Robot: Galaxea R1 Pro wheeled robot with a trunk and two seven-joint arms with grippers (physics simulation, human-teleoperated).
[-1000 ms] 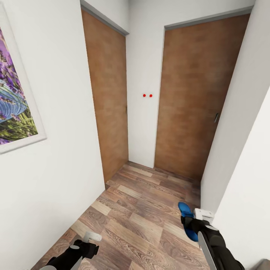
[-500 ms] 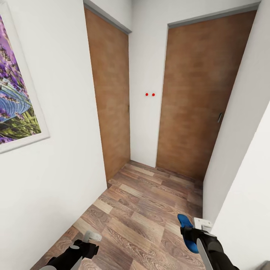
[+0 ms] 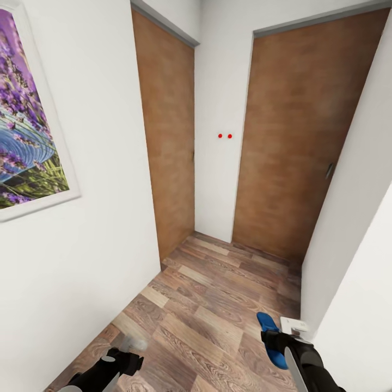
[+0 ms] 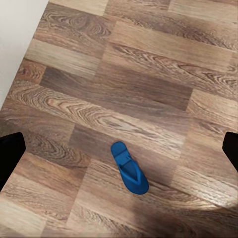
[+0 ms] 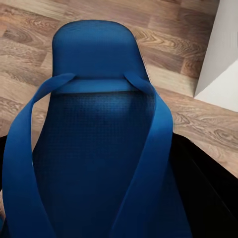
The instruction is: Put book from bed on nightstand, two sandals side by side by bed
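Observation:
I am in a narrow hallway; the bed, the book and the nightstand are out of view. My right gripper (image 3: 276,341) is shut on one blue sandal (image 3: 267,322), held low over the wood floor near the right wall. In the right wrist view this sandal (image 5: 94,64) is close up, straps toward the camera, between the dark fingers (image 5: 203,173). The other sandal (image 4: 130,169) lies flat on the floor planks in the left wrist view, between and beyond the widely spread fingers. My left gripper (image 3: 126,356) is open and holds nothing.
Two closed brown doors (image 3: 169,136) (image 3: 294,141) stand ahead, with a white wall strip between them. A framed lavender picture (image 3: 27,136) hangs on the left wall. A white wall corner (image 3: 348,256) juts in close on the right. Wood floor (image 3: 218,294) runs toward the doors.
The whole view has shifted: doors and picture slid rightward and the picture looms larger, so the camera moved. Both arms keep their pose, and the right gripper still holds the sandal.

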